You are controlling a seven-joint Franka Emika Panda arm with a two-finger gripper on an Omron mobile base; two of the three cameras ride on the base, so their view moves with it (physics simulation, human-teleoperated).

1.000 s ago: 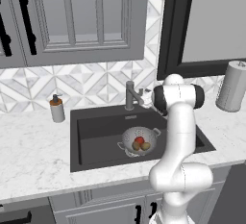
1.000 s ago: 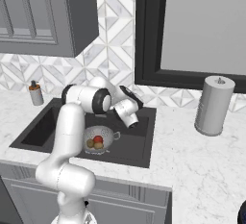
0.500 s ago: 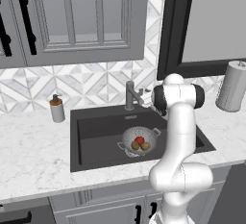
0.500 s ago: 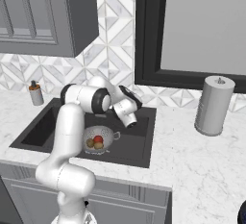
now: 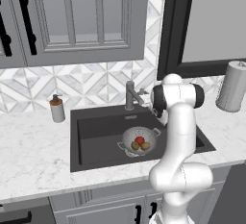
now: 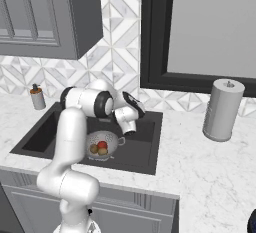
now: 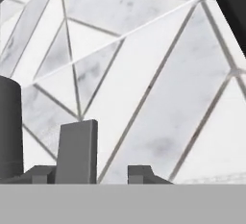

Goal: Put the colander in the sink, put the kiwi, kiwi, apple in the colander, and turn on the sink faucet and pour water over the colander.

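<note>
Gripper [image 7: 86,175] at sink faucet [image 5: 130,94] lever [image 7: 77,151].

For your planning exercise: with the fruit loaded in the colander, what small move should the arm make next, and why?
Probably nudge the faucet's lever sideways to start water: it stands between the pincer's tips, the colander with fruit sits in the sink, and no stream runs.

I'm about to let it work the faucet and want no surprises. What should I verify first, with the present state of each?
1. Colander sits inside the sink: ok.
2. Apple and both kiwis lie in the colander: ok.
3. Gripper is at the faucet lever, the lever between its tips: ok.
4. Jaws closed firmly on the lever: cannot tell.
5. Water running from the sink faucet: not ok, no stream is visible.
6. Spout aimed over the colander: cannot tell.
</note>
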